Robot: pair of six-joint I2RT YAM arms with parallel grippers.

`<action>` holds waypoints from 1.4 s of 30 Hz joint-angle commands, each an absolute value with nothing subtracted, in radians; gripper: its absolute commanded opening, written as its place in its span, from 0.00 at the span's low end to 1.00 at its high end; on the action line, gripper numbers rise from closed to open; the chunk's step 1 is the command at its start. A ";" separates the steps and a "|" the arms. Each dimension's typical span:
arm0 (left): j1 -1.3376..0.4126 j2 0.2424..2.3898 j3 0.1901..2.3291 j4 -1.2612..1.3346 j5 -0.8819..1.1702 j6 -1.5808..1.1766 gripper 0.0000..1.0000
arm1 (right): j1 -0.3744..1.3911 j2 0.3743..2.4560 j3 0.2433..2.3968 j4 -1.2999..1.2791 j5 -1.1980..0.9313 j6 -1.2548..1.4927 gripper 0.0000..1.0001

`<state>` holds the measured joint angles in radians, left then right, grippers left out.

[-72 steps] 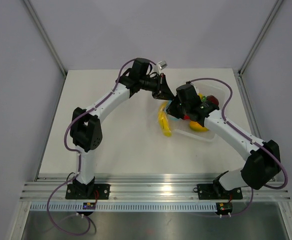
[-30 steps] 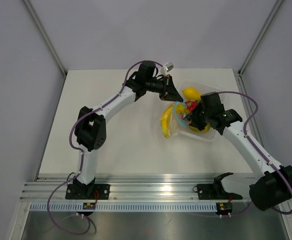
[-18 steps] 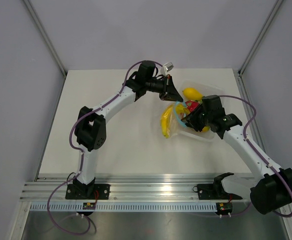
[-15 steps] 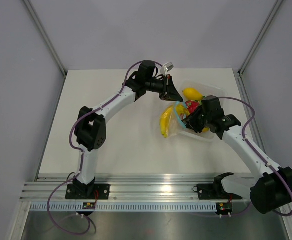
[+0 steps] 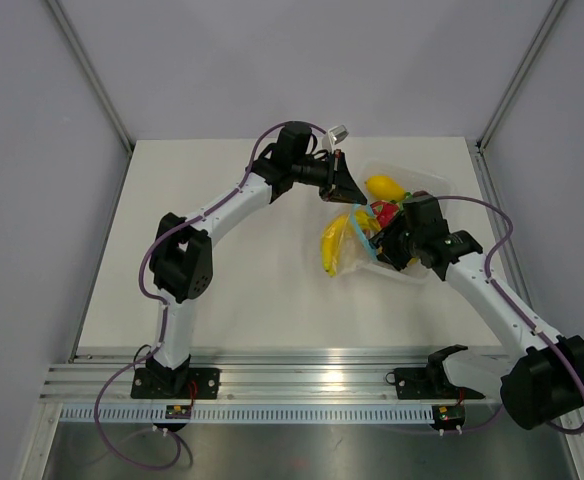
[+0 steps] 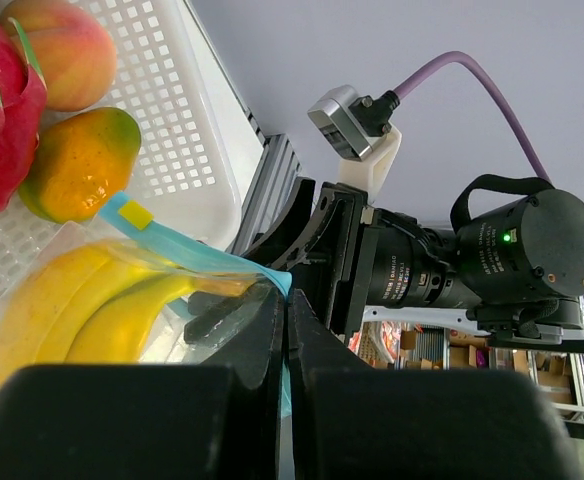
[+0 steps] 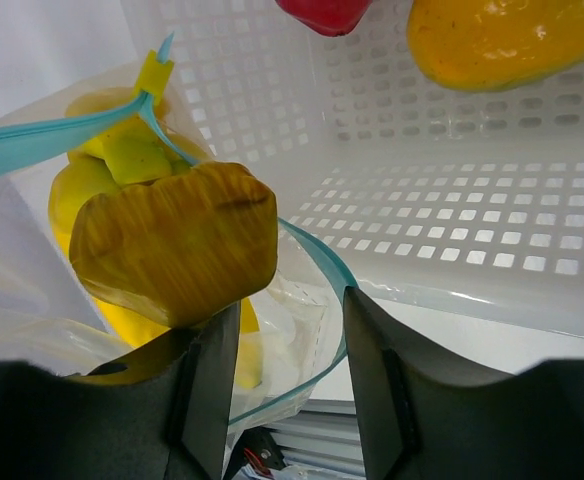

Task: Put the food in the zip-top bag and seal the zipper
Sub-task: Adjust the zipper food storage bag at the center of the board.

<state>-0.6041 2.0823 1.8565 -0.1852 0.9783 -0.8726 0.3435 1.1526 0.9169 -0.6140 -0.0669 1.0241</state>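
The clear zip-top bag [image 5: 340,250] lies left of the tray with the yellow banana bunch [image 5: 329,246] inside. My left gripper [image 6: 285,300] is shut on the bag's light-blue zipper [image 6: 187,250] and holds one end of the mouth up; the top view shows this gripper [image 5: 344,188] above the bag. My right gripper [image 7: 287,310] stands open at the bag's mouth, the zipper [image 7: 317,250] curving through the gap between its fingers. The brown-yellow stem end of the banana bunch sits just beyond the tip of its left finger, over the rest of the bananas [image 7: 112,165], and is not clamped.
A white perforated tray [image 5: 422,272] stands at the right and holds a yellow-orange fruit [image 5: 383,187], a red fruit [image 5: 382,212] and a peach [image 6: 57,50]. Both arms meet over the bag. Grey walls enclose the table on three sides.
My right gripper has shifted right and a little down, closer over the bag's mouth. The left gripper has kept its hold on the zipper and stayed in place.
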 commanded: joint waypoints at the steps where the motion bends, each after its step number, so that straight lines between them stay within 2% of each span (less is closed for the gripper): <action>1: -0.604 2.059 1.873 -0.137 1.019 -0.870 0.00 | 0.330 1.123 0.971 -0.658 -0.006 0.977 0.52; 7: -0.604 2.045 1.858 -0.132 1.020 -0.867 0.00 | 0.319 1.123 0.994 -0.661 0.022 0.881 0.51; 15: -0.604 2.026 1.836 -0.123 1.019 -0.867 0.00 | 0.307 1.186 0.944 -0.513 -0.201 0.792 0.51; 18: -0.604 2.022 1.833 -0.121 1.019 -0.865 0.00 | 0.305 1.198 0.907 -0.453 -0.236 0.818 0.46; 19: -0.604 2.019 1.832 -0.120 1.020 -0.865 0.00 | 0.305 1.198 0.901 -0.445 -0.236 0.828 0.36; 21: -0.603 2.013 1.827 -0.120 1.020 -0.862 0.00 | 0.305 1.198 0.896 -0.433 -0.221 0.838 0.22; 22: -0.603 2.011 1.824 -0.120 1.020 -0.862 0.00 | 0.305 1.195 0.899 -0.437 -0.209 0.838 0.07; 24: -0.601 2.003 1.816 -0.118 1.022 -0.859 0.00 | 0.305 1.193 0.914 -0.451 -0.181 0.828 0.00; 42: -0.460 1.899 1.763 -0.325 1.040 -0.657 0.00 | 0.319 1.256 1.192 -0.429 -0.196 0.735 0.00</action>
